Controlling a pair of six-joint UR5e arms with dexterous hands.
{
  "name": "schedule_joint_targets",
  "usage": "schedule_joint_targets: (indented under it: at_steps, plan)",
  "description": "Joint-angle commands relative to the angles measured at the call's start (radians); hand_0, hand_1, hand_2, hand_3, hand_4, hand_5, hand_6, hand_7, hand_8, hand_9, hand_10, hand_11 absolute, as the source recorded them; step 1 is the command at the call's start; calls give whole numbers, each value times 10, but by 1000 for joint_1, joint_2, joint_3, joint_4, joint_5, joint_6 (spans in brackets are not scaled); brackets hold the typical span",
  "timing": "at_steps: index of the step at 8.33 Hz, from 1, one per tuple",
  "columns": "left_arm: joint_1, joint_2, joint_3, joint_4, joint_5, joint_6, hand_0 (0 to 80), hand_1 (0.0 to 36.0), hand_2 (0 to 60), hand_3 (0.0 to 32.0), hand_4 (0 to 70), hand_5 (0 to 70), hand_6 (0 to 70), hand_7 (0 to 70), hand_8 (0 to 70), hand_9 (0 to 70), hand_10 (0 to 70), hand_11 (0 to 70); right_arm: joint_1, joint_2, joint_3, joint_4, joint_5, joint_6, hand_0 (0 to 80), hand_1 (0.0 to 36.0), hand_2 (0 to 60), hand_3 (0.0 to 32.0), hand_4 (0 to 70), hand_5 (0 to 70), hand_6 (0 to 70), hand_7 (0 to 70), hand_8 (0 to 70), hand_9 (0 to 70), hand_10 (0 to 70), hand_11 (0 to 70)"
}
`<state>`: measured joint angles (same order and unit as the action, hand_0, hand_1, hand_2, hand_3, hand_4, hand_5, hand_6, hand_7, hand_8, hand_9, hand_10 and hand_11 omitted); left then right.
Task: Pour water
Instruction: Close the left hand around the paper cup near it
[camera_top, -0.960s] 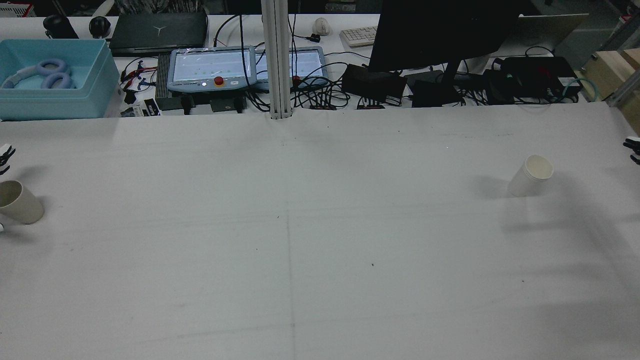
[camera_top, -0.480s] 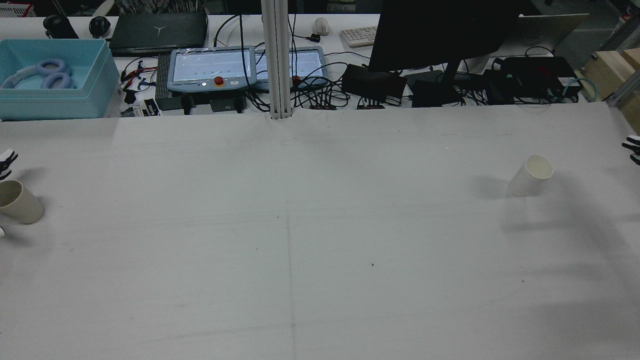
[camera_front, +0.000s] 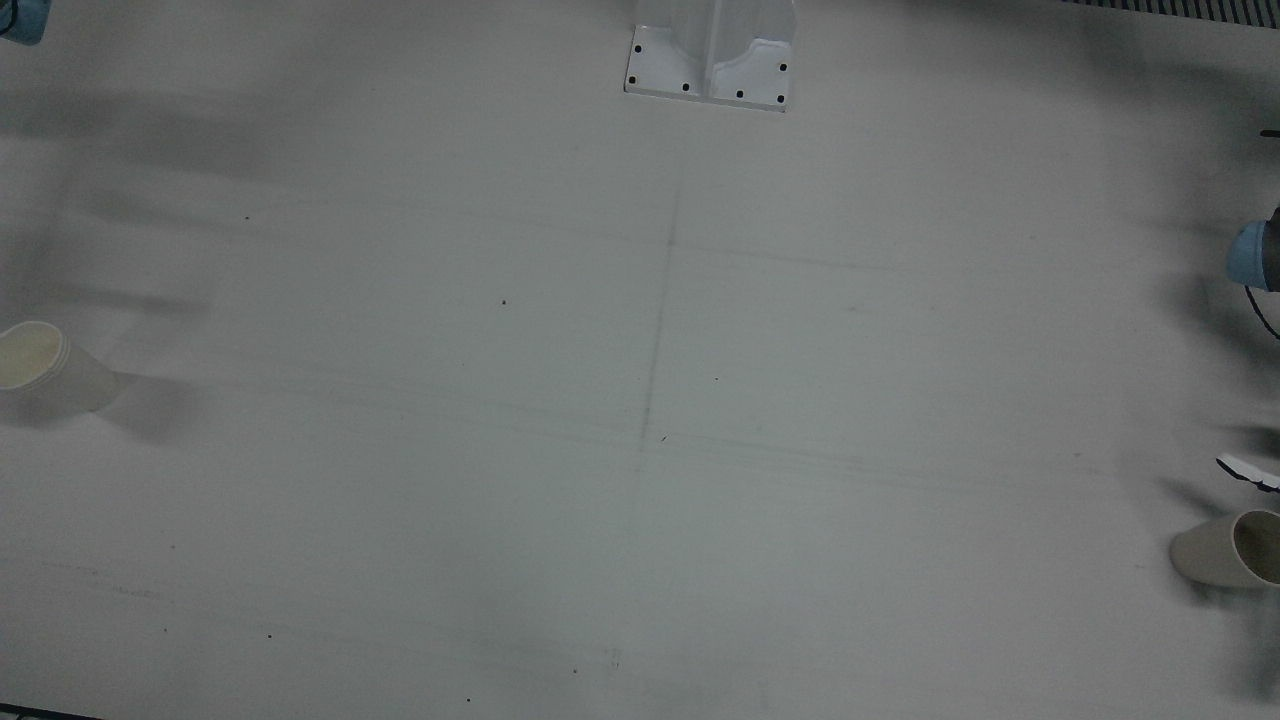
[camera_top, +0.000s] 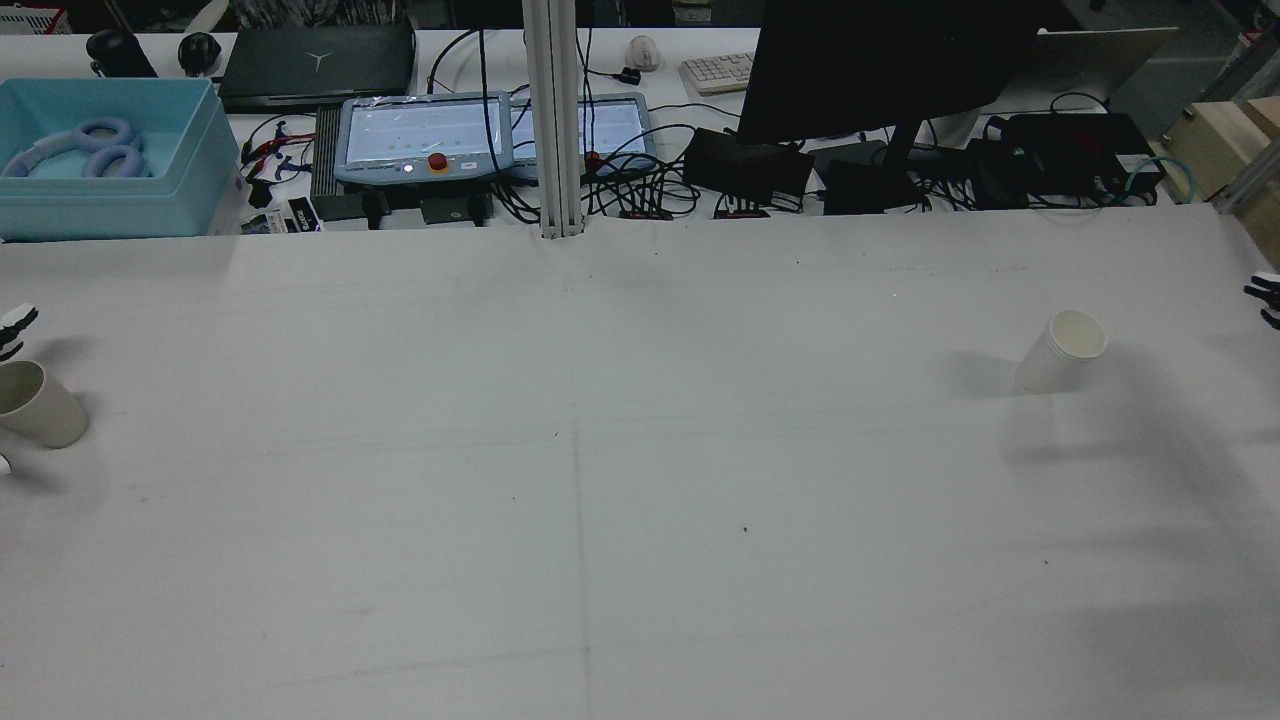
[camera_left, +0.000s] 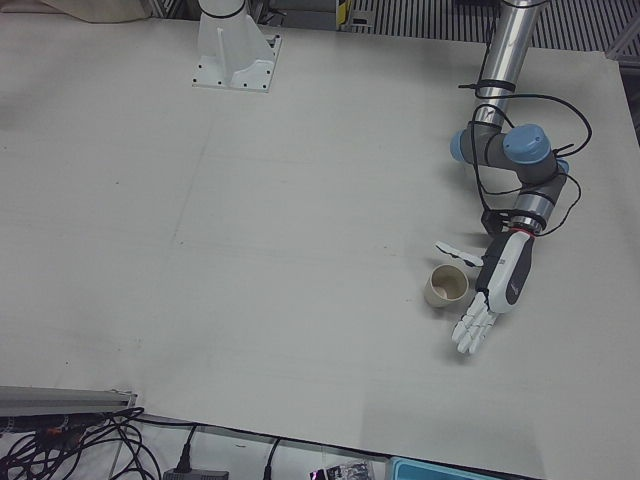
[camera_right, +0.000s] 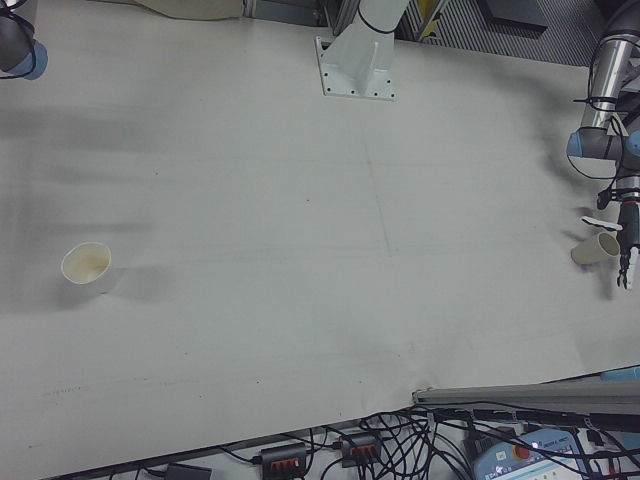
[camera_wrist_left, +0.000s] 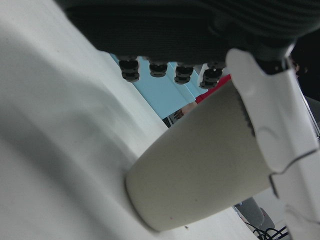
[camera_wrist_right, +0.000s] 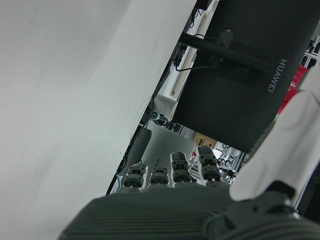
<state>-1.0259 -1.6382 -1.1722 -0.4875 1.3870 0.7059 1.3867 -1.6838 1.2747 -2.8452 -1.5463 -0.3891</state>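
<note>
A beige paper cup (camera_left: 446, 288) stands upright at the table's edge by my left hand (camera_left: 495, 290). The hand is open, fingers stretched straight along the cup's side and thumb (camera_left: 457, 251) spread past it. In the left hand view the cup (camera_wrist_left: 200, 170) sits right against the palm and thumb (camera_wrist_left: 270, 125). It also shows in the rear view (camera_top: 38, 403). A white paper cup (camera_top: 1063, 350) stands upright on the other half of the table. My right hand (camera_top: 1264, 298) shows only its fingertips at the edge, well apart from that cup. Its fingers look spread and empty.
A white cloth covers the table (camera_top: 600, 480). An arm pedestal (camera_front: 710, 55) stands at the middle of the robot's side. Beyond the far edge are a light blue bin (camera_top: 105, 160), teach pendants (camera_top: 430, 135), cables and a monitor (camera_top: 880, 70).
My left hand's fingertips have edged slightly farther in beside the beige cup. Neither cup has moved, and the right hand is about where it was.
</note>
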Motion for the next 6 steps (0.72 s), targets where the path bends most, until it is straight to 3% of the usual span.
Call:
schedule_joint_targets:
  at_steps: [1, 4, 5, 6]
  plan:
    - [50, -5, 2, 1, -29, 0, 526, 52, 0, 0, 170, 62, 38, 72, 54, 0, 51, 87, 2, -1, -2, 1, 0, -1, 444, 38, 0, 0, 70, 150, 82, 163, 47, 49, 55, 86]
    - [63, -8, -4, 6, -37, 0, 530, 51, 0, 0, 202, 94, 40, 75, 55, 1, 51, 85, 2, -4, -3, 1, 0, -1, 441, 37, 0, 0, 54, 143, 73, 152, 43, 45, 59, 92]
    - [61, -18, -4, 13, -37, -3, 535, 50, 0, 0, 277, 342, 42, 73, 55, 0, 52, 85, 3, -4, -3, 1, 0, -1, 436, 33, 0, 0, 48, 140, 70, 148, 44, 44, 59, 92]
    - [61, -20, -4, 17, -37, -5, 533, 47, 0, 0, 348, 700, 49, 77, 55, 1, 56, 87, 3, -5, -3, 1, 2, -1, 435, 33, 0, 0, 43, 139, 66, 142, 43, 42, 59, 92]
